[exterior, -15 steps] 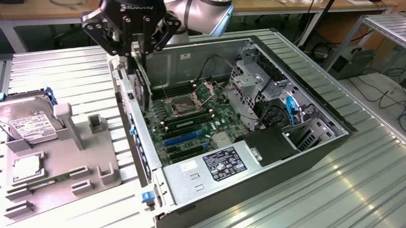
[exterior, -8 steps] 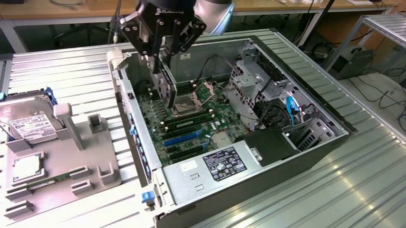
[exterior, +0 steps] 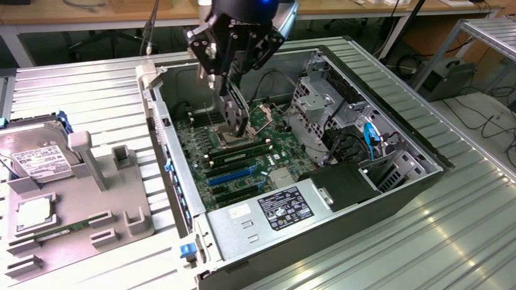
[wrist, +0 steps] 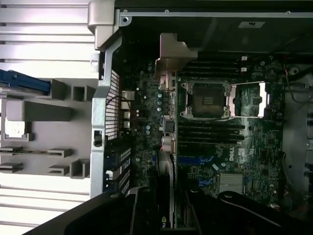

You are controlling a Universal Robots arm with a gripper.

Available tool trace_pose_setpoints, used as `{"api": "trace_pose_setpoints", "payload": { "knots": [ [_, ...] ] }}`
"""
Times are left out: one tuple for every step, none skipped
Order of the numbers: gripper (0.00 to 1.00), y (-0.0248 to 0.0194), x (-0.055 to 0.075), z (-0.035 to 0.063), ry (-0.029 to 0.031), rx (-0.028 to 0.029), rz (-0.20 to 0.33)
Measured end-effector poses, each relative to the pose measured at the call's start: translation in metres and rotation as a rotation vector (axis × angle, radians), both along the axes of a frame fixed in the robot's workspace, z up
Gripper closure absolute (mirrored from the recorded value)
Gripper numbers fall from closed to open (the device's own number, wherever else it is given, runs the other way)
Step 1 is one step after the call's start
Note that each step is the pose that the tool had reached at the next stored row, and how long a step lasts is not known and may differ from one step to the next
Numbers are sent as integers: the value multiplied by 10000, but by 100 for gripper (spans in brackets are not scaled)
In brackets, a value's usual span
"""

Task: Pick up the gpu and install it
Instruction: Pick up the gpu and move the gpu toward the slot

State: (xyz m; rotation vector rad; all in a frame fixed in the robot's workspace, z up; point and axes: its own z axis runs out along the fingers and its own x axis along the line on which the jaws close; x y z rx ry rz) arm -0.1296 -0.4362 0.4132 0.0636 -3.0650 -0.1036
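Ribbed metal table [exterior: 81, 90] carries the open case [exterior: 403, 115]. Over it the claw [exterior: 235, 72] is clamped on the gpu [exterior: 236, 115], which hangs edge-on with its long axis near level above the socket [wrist: 205, 100]. Blue slots [exterior: 229, 176] lie below it, toward the exterior view's bottom.

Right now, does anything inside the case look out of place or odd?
The CPU socket is empty, and its metal cover is flipped open beside it. The gpu hangs from the pincer above the board. Nothing else looks askew.
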Motion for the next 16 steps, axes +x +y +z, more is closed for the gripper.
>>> {"api": "trace_pose_setpoints", "payload": {
  "knots": [
    [74, 0, 44, -17, 1, -1, 0],
    [74, 0, 93, -37, 0, 0, -1],
    [74, 0, 135, -54, 0, -1, -1],
    [74, 0, 184, -74, 0, 0, 0],
    [74, 0, 225, -90, 1, -1, -1],
    [74, 0, 271, -108, 0, -1, -1],
    [74, -1, 316, -127, 0, 0, 0],
    [74, -3, 367, -147, 0, 0, 0],
    [74, -8, 447, -180, -1, 2, -1],
    [74, -11, 490, -197, -1, 1, 0],
    [74, -18, 536, -214, 0, 0, -1],
    [74, -29, 583, -233, 1, -1, -1],
    [74, -43, 625, -250, 0, -1, 0],
    [74, -66, 660, -267, 2, -4, -1],
    [74, -91, 678, -283, 1, -4, 0],
    [74, -97, 685, -290, 1, 1, -1]
  ]
}}
